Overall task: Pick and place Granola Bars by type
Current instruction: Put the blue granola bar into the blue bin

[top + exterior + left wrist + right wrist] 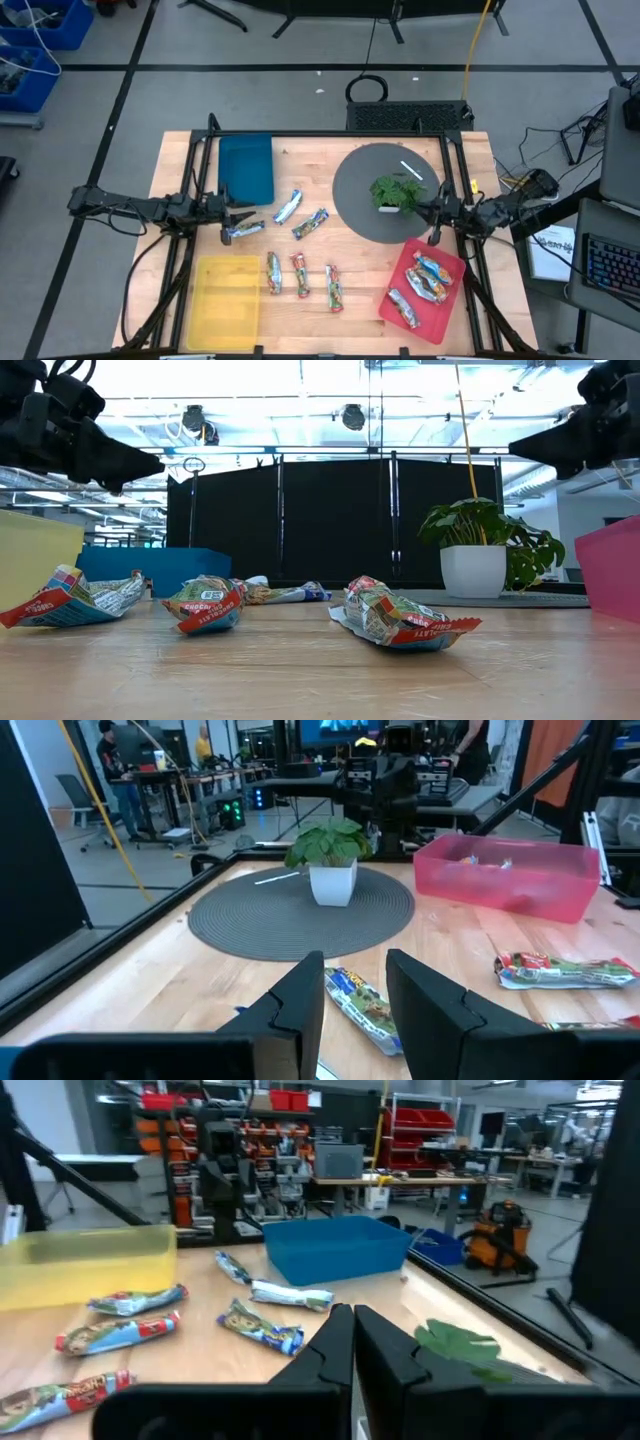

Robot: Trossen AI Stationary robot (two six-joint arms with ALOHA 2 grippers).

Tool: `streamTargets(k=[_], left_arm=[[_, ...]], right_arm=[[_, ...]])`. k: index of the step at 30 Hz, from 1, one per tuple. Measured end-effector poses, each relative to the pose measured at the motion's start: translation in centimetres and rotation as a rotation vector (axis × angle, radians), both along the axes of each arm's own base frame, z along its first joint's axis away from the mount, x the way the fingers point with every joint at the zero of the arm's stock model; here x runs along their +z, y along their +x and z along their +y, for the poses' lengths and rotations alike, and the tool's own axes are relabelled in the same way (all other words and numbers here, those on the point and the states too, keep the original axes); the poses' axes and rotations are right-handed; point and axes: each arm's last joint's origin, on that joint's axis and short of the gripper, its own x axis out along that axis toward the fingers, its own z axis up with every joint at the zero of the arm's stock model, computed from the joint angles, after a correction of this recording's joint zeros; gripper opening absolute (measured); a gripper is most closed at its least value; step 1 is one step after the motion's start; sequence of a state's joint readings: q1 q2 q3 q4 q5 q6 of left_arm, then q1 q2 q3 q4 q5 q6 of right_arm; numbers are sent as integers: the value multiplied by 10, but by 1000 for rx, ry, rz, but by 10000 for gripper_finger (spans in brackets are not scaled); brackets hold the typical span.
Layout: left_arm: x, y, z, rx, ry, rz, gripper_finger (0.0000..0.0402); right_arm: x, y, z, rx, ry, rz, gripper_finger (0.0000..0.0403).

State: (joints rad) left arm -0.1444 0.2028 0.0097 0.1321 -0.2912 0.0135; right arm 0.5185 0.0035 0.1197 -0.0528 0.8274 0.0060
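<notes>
Three red-green bars [300, 274] lie side by side on the wood near the yellow tray. Three silver-blue bars lie near the blue tray: one [243, 231] just beside my left gripper, two [288, 207] [310, 224] further right. Several silver-orange bars [428, 277] lie in the red tray. My left gripper [238, 213] [355, 982] is open and hangs above the table [140, 465]; a silver-blue bar [360, 1008] shows on the table beyond its fingers. My right gripper [434, 216] [352, 1330] is shut and held high [530, 448] beside the potted sprig.
The blue tray [245, 168] sits at the far left, the yellow tray [225, 300] at the near left and the red tray [445, 315] at the near right. A round grey mat [360, 215] carries a potted green sprig [397, 192]. Six bars lie on the wood between the trays.
</notes>
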Motion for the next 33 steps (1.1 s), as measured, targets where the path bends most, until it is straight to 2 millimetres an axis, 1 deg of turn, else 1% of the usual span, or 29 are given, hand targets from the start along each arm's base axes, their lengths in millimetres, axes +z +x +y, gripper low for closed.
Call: streamTargets(k=[7,13,19,22,25,28,31,33], left_arm=[[0,0,0,-1,3,0,118],[0,0,0,-1,3,1,118],[0,0,0,-1,-1,0,118],[0,0,0,-1,-2,0,118],[0,0,0,-1,-5,-1,118],[0,0,0,0,-13,-2,118],[0,0,0,0,-16,-2,118],[0,0,0,0,-26,-4,118]], right_arm=[[0,6,-10,85,10,-1,6],[0,9,-22,73,3,7,6],[1,9,-29,105,-16,-4,6],[-3,12,-32,124,-22,-52,6],[5,11,-36,89,-35,-151,6],[1,12,-38,71,-24,-113,6],[3,11,-37,104,-41,-129,6],[1,12,-37,115,-57,-101,6]])
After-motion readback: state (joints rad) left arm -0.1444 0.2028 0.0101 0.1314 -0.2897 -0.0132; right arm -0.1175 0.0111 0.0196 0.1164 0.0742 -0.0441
